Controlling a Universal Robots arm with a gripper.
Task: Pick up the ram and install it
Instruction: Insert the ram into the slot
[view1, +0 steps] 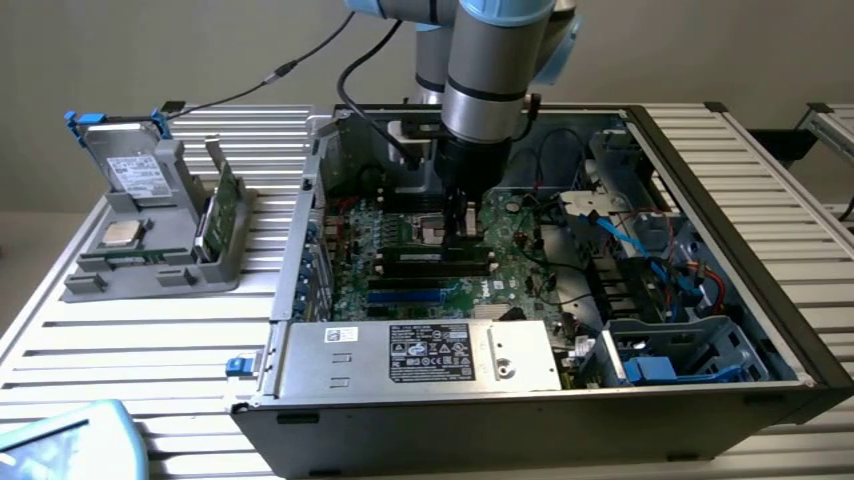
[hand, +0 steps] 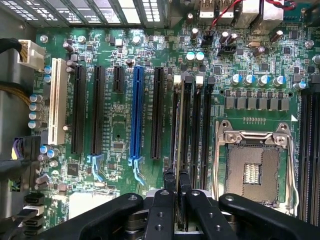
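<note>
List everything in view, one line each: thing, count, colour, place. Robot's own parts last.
slatted table: one, silver, under everything
computer case: one, black, open, on the table
power supply: one, silver, at the case end nearest the exterior camera
grey holder: one, grey, on the table to the exterior view's left of the case, carrying parts
motherboard: one, green, inside the case
blue slot: one, blue, among black slots on the motherboard
white slot: one, white, at the end of the slot row
processor socket: one, silver, empty, beside the memory slots
ram: one, green, edge-on over the memory slots
arm: one, silver and light blue, reaching down into the case
pincer: one, black, shut on the ram
</note>
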